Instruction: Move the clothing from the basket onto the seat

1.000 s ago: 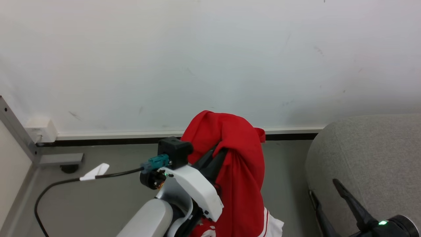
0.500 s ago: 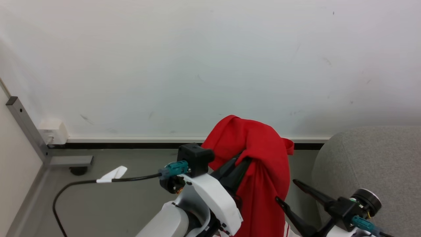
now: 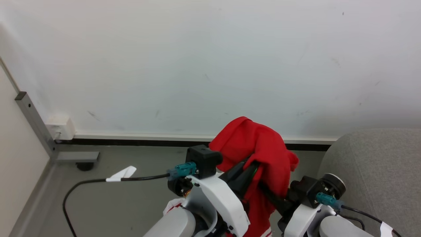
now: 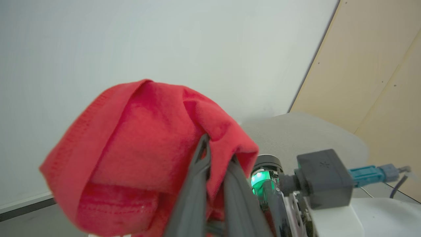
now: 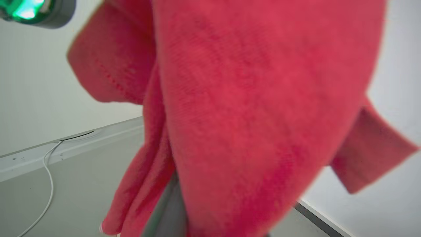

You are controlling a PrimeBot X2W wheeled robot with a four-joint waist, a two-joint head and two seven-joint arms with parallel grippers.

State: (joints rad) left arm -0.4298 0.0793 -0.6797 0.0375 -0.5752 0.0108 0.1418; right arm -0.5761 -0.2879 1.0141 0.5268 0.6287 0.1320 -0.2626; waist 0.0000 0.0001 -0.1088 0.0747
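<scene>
Left gripper [image 4: 217, 153]: fingers pressed together on a fold of the clothing [image 3: 260, 148], a red garment held up off the grey floor [image 3: 131, 204]. The garment is draped over the fingertips and hangs down between the two arms. Right gripper [image 3: 271, 197]: fingers buried in the hanging red fabric from the right; whether they are apart or clamped cannot be told. Seat [image 3: 371, 164]: grey upholstery, at the right, near the garment but apart from it. Surroundings: white wall [image 3: 197, 65]; black cable [image 3: 144, 178] with a white tag, running from the left wrist; white socket box [image 3: 61, 126] at the skirting.
</scene>
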